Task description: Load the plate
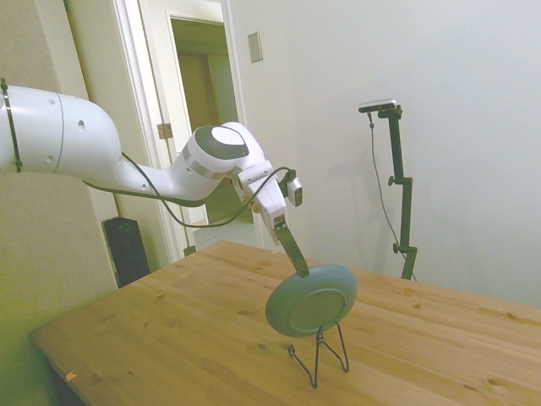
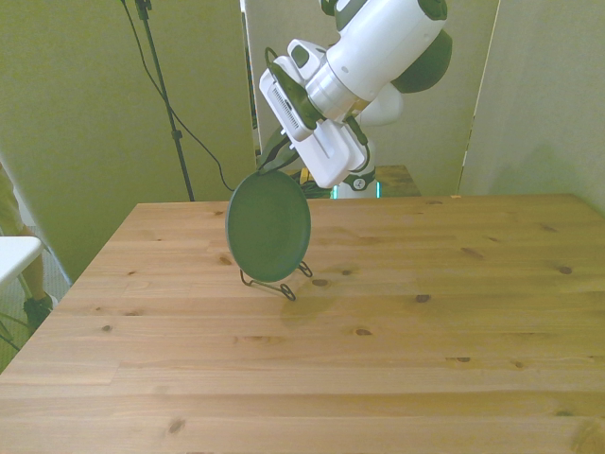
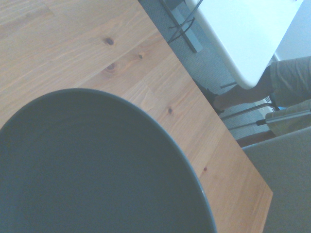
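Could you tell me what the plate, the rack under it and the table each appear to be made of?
The plate looks like glazed ceramic, possibly melamine: smooth grey-green face, paler ringed underside in the side view. The rack seems to be thin bent metal wire with a black finish. The table is clearly wood, likely pine: pale jointed planks with dark knots and a matte surface.
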